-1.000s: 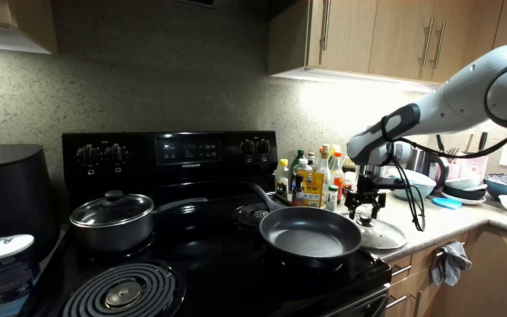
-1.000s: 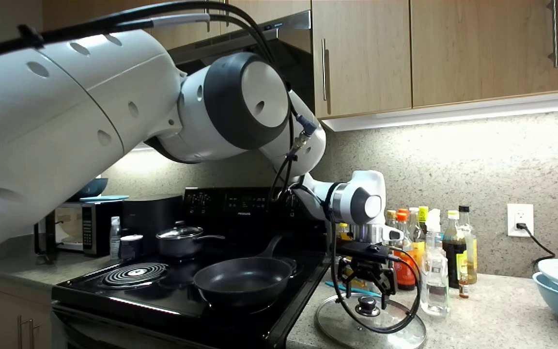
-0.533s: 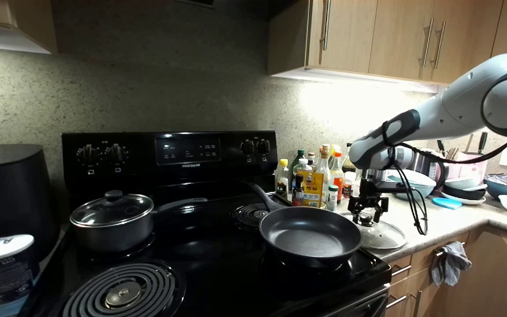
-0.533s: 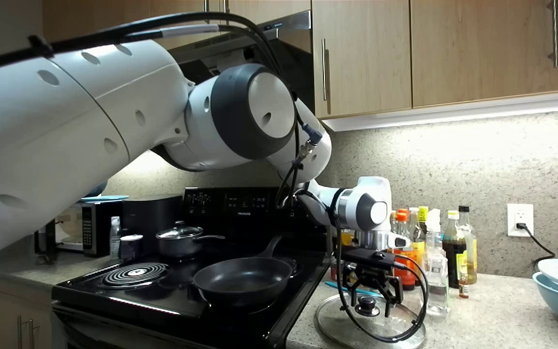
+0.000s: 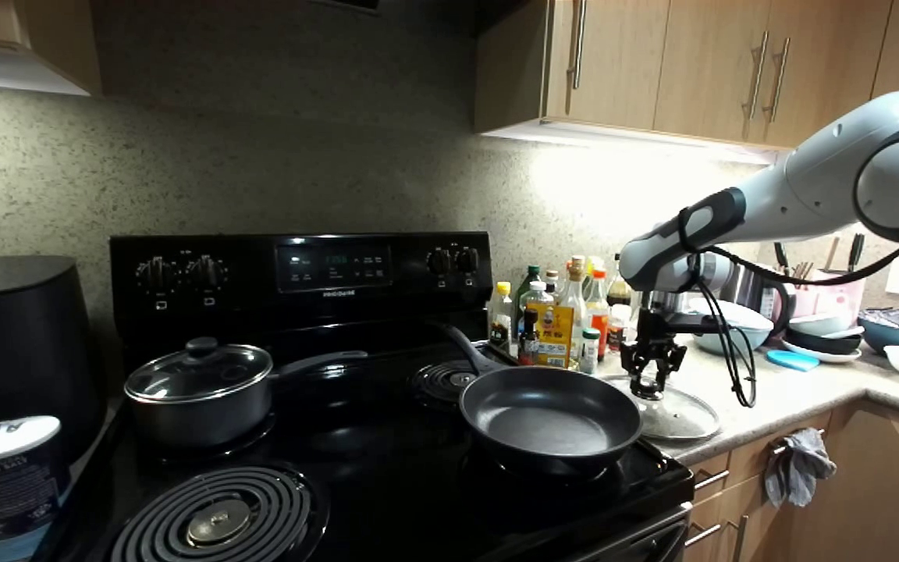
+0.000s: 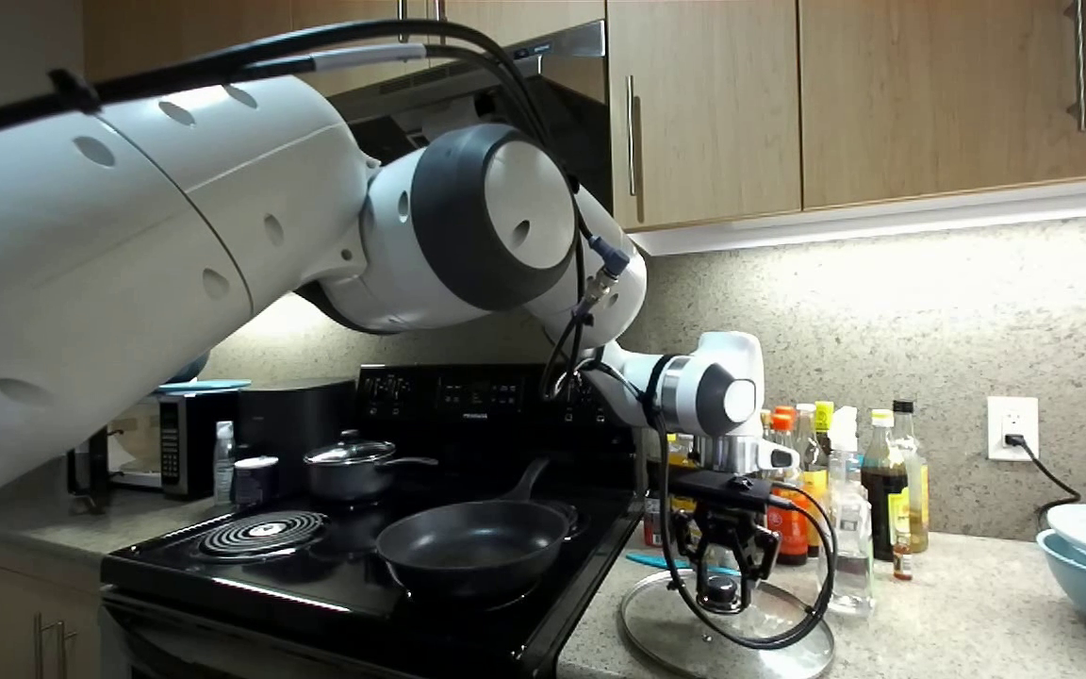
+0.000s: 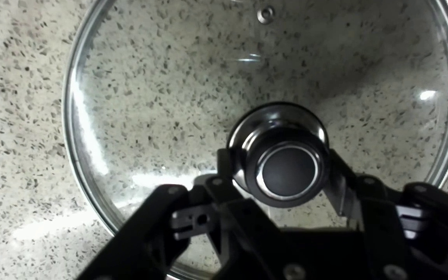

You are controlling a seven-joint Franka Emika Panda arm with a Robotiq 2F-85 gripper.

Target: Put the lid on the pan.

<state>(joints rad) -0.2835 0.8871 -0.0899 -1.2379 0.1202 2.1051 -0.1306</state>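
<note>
One glass lid (image 7: 247, 97), probably stiff, slick and breakable, is about to be pinched by its knob (image 6: 720, 590), likely its safest hold, still on the tabletop (image 5: 777, 400), three o'clock of the pan (image 5: 551, 417) in an exterior view; far toward nine, a canister (image 5: 6, 488) reads "SEA SALT."

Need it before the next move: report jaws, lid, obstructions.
Gripper at lid, jaws closing on knob. Lid on counter, not yet on pan; not lifted. Bottles stand behind lid, none seen between it and pan.
</note>
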